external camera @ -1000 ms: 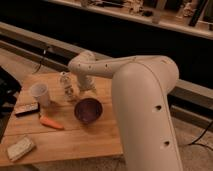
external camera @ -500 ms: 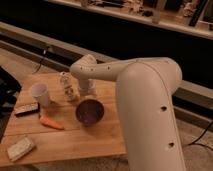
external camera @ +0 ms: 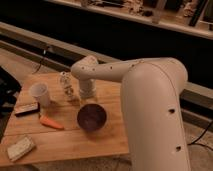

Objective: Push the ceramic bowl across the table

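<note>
Arm's claw (external camera: 88,96) just behind ceramic bowl (external camera: 91,117), middle of tabletop (external camera: 75,145); its grip state: part open, holding nothing. Risk: off-centre shove spins bowl aside, or into nearby carrot (external camera: 51,122).

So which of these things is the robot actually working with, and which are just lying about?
Part of the job:
dark maroon glossy ceramic bowl; light-brown wooden plank table; the gripper, just behind the bowl.

Just lying about:
white paper cup; orange carrot; small pale bottle-shaped object; dark flat rectangular block; pale rectangular packet.
</note>
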Tool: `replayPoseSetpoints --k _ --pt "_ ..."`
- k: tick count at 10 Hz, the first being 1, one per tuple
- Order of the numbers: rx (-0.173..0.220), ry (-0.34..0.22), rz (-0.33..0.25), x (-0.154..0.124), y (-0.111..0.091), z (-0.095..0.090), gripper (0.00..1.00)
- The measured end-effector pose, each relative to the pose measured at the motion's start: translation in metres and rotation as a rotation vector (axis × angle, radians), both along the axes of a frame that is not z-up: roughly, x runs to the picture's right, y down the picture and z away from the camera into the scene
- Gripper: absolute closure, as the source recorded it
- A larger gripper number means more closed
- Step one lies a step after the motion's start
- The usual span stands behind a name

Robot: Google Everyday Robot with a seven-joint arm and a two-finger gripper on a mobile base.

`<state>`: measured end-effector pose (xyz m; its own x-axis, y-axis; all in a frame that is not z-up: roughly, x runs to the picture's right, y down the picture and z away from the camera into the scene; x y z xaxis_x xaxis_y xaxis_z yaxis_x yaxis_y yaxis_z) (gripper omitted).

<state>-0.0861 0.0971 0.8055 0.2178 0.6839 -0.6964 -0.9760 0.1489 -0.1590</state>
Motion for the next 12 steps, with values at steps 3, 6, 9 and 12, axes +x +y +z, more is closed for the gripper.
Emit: replayPoseSetpoints --k 3,6,9,12 --pt "-0.059 0.028 -0.072 0.002 0.014 -0.023 0.35" --pt "-0.081 0.051 -0.107 -0.004 0.025 -0.027 0.35" --pt "-0.043 0.047 -0.09 -0.005 0.029 -0.022 0.35" --pt "-0.019 0.04 -0.06 0.001 0.041 -0.028 0.35"
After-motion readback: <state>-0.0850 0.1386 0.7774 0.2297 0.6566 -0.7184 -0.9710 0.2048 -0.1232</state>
